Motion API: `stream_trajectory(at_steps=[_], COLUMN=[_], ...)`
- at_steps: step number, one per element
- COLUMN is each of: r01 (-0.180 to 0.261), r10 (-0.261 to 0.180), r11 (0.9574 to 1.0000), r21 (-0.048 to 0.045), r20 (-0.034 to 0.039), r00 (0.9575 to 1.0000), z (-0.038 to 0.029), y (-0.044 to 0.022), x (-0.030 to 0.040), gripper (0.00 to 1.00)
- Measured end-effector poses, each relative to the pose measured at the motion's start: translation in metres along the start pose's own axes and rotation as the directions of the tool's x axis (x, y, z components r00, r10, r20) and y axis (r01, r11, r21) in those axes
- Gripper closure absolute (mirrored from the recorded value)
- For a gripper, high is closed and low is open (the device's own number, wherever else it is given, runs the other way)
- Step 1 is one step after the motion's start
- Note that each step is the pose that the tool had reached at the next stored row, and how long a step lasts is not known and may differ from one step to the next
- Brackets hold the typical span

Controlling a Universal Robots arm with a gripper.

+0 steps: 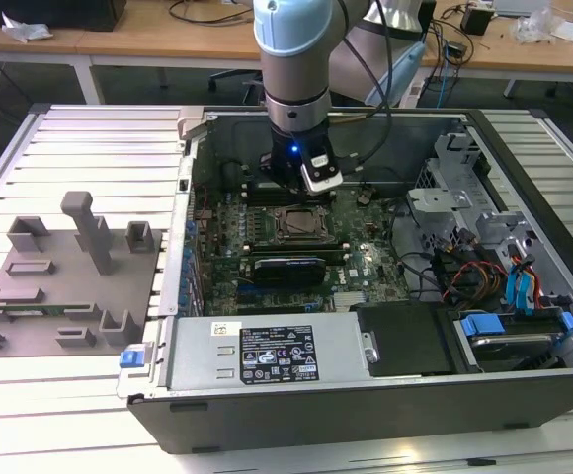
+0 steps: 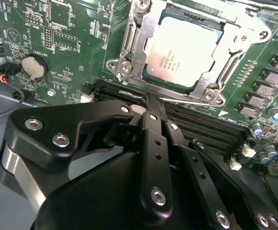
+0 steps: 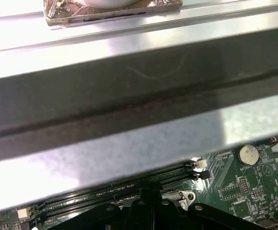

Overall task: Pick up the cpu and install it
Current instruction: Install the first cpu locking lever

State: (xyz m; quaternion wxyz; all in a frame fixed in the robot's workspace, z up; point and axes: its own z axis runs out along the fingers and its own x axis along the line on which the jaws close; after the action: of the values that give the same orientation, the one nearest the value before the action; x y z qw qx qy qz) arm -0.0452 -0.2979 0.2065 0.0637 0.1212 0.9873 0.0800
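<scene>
CPU [image 2: 184, 52] is already sitting in the socket frame [image 2: 129, 45], upper middle of the second wrist view, silvery top facing up. My tool [image 2: 151, 108] hangs just beside it over the memory slots [image 2: 201, 122], fingers pressed together, pinching nothing. My worry: if the chip isn't seated flat, any nudge from the tool tips could skew it and bend pins underneath.

Exterior high, wide; wrist views near motherboard [image 2: 72, 43]
</scene>
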Motion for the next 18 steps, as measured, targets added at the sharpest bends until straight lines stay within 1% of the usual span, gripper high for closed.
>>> stream_trajectory(at_steps=[5,9,10,13,16,18], r01=[-0.022,-0.045,-0.054,-0.068,-0.078,-0.080], r10=[0.022,0.045,0.054,0.068,0.078,0.079], r11=[0.9998,0.9990,0.9984,0.9975,0.9966,0.9965], r21=[0.0029,0.0092,0.0145,0.0205,0.0242,0.0251], r20=[0.0042,0.0095,0.0125,0.0167,0.0194,0.0201], r00=[0.9997,0.9990,0.9985,0.9976,0.9968,0.9966], z=[0.0000,0.0004,0.0011,0.0026,0.0033,0.0037], y=[0.0007,0.0010,0.0009,0.0007,0.0015,0.0044], x=[0.0018,0.0020,0.0021,0.0022,0.0026,0.0033], gripper=[0.89,0.89,0.89,0.89,0.89,0.89])
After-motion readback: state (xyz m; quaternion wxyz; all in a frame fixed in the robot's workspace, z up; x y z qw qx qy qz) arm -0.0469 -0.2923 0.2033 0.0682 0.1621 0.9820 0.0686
